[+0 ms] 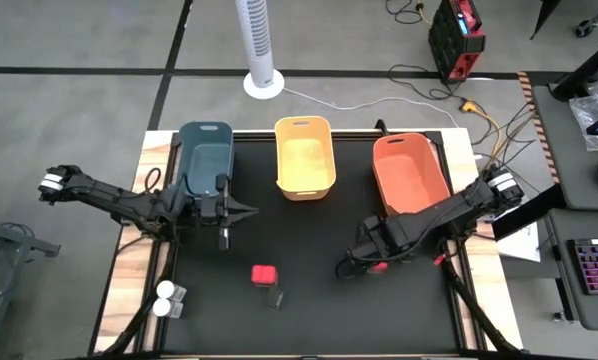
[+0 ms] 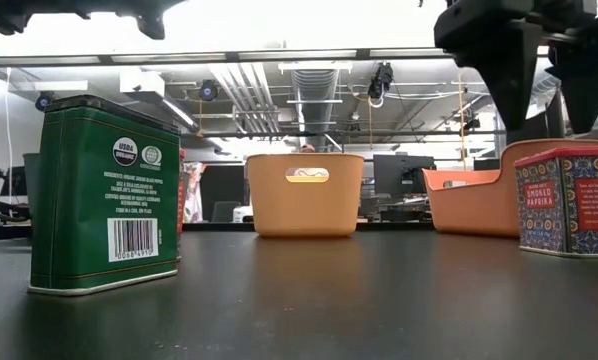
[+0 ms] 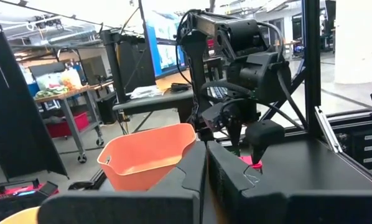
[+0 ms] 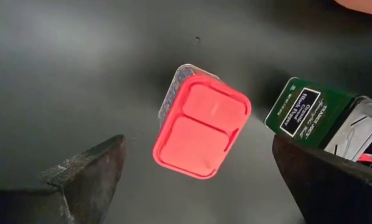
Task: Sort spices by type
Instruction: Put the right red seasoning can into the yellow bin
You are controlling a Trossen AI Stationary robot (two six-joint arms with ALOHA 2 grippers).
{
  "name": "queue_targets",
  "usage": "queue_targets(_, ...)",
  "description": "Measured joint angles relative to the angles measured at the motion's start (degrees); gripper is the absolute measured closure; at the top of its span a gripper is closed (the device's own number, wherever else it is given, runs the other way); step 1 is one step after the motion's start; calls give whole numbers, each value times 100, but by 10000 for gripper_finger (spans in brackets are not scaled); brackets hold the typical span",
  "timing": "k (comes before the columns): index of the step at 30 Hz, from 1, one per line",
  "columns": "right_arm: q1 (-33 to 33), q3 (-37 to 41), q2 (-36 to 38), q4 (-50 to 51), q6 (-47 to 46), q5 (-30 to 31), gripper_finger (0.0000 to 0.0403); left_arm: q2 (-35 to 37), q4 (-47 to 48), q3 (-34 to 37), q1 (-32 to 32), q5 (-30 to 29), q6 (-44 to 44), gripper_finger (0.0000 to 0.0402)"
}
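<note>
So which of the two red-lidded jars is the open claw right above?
The red-lidded jar on the right, next to a green tin, sits between the right gripper's open jaws. The other red-lidded jar stands mid-table beside another green tin.

Free room and obstacles on the table (image 1: 309,320). The far edge is closed off by three bins: blue bin (image 1: 205,152), yellow bin (image 1: 305,155), orange bin (image 1: 409,172), with narrow gaps between them. The middle lies bare apart from a red-lidded jar (image 1: 265,275) and a green tin. The right hand (image 1: 364,262) stands wide open above a second red-lidded jar (image 4: 201,129), a green tin (image 4: 307,111) just beside it. White-lidded jars (image 1: 166,298) occupy the near left corner.
</note>
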State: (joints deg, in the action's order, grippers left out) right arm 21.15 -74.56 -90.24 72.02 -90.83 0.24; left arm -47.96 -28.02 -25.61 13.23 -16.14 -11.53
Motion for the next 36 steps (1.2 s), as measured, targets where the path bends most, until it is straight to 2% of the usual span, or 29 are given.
queue_targets(5,96,0,2,-1,-140,10,5,-90,1,0,0,3,71,402)
queue_targets(12,328,0,83,-34,-719,-278,5,-185,43,0,0,9,301,402)
queue_targets(36,282,4,11,-145,-1024,41,5,-276,63,0,0,15,455,402)
